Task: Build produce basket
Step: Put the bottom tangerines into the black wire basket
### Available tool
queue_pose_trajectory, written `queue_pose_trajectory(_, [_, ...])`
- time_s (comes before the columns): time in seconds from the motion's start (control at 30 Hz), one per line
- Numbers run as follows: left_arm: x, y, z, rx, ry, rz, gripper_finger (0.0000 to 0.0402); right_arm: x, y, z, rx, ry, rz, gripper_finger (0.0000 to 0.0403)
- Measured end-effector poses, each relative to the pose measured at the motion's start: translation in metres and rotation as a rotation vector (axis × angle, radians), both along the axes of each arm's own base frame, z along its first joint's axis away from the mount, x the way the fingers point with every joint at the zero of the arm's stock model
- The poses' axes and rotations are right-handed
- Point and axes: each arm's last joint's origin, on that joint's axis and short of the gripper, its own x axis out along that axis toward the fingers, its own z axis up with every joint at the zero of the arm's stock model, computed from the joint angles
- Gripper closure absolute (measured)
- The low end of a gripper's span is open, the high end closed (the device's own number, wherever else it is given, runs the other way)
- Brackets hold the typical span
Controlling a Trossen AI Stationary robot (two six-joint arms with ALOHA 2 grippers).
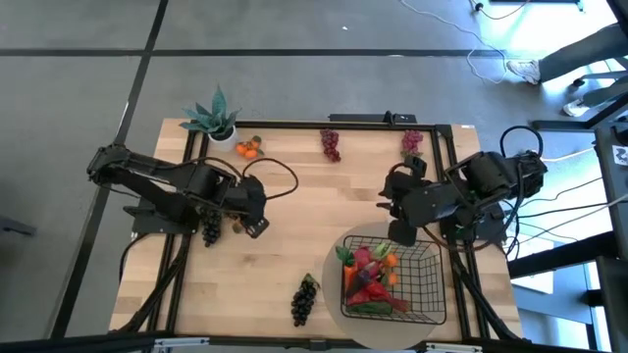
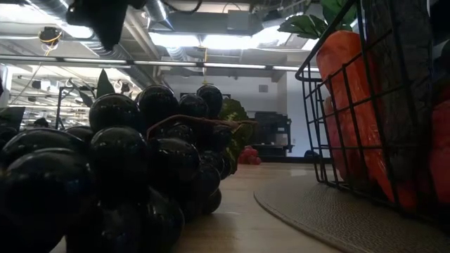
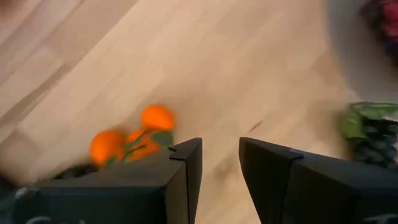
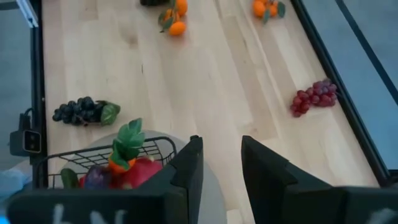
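Sitting on mat (image 1: 339,257) — black wire basket (image 1: 424,284), colourful produce (image 1: 371,279) inside.

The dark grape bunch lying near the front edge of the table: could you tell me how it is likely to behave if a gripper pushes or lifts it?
The dark grape bunch is a cluster of round glossy berries, so fingers may slip off a single one. Lying flat on the table as an elongated cluster, it would probably slide or pivot rather than roll. It looks like toy fruit, likely light for its size.

Black wire basket (image 1: 420,290); orange tangerines (image 1: 247,149); dark grapes (image 1: 304,299).
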Motion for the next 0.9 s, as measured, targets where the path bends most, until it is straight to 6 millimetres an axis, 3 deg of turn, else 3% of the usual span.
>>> queue_pose_trajectory(0.27, [-0.01, 0.015, -0.004, -0.03, 0.139, 0.072, 0.0308, 0.007, -0.015, -0.002, 0.027, 0.046, 0.032, 0.0307])
queue_pose_trajectory(0.6, [-0.014, 0.031, -0.007, -0.124, 0.211, 0.129, 0.0308, 0.016, -0.048, -0.003, 0.081, 0.118, 0.164, 0.0307])
queue_pose_trajectory(0.9, [-0.021, 0.04, -0.051, -0.169, 0.353, 0.136, 0.0308, 0.019, -0.068, -0.003, 0.054, 0.136, 0.242, 0.0307])
